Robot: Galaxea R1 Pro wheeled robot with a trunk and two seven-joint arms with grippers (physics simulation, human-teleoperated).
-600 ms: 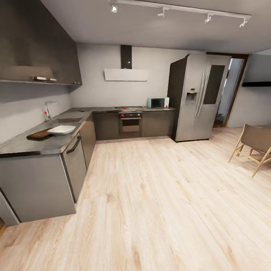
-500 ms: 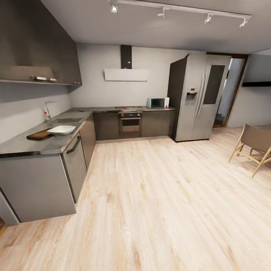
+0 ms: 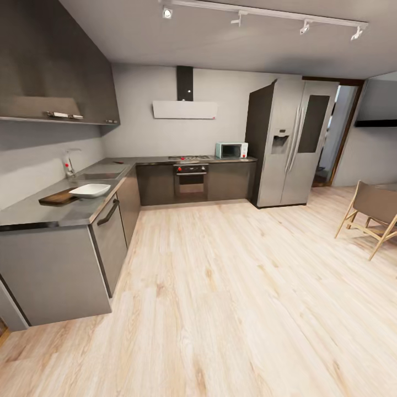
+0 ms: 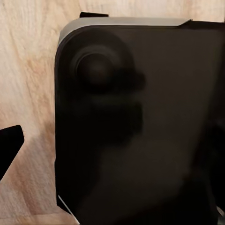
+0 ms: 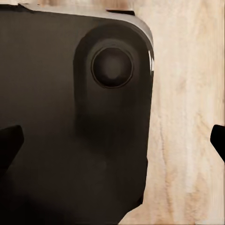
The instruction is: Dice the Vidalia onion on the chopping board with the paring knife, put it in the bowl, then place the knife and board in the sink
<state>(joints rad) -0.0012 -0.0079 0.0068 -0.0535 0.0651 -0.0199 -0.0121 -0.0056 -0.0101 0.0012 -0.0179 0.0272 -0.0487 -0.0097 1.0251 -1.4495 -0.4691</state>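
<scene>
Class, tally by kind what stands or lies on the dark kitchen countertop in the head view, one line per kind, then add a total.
Chopping board: 1
Bowl: 1
Tap with red knob: 1
Microwave: 1
Small reddish item beyond the sink, too small to identify: 1
Total: 5

Left gripper (image 4: 112, 140): one dark fingertip (image 4: 9, 145) visible at frame edge, aimed down at the robot's dark base (image 4: 140, 131). Right gripper (image 5: 112, 140): two fingertips spread wide apart, likewise pointing down.
</scene>
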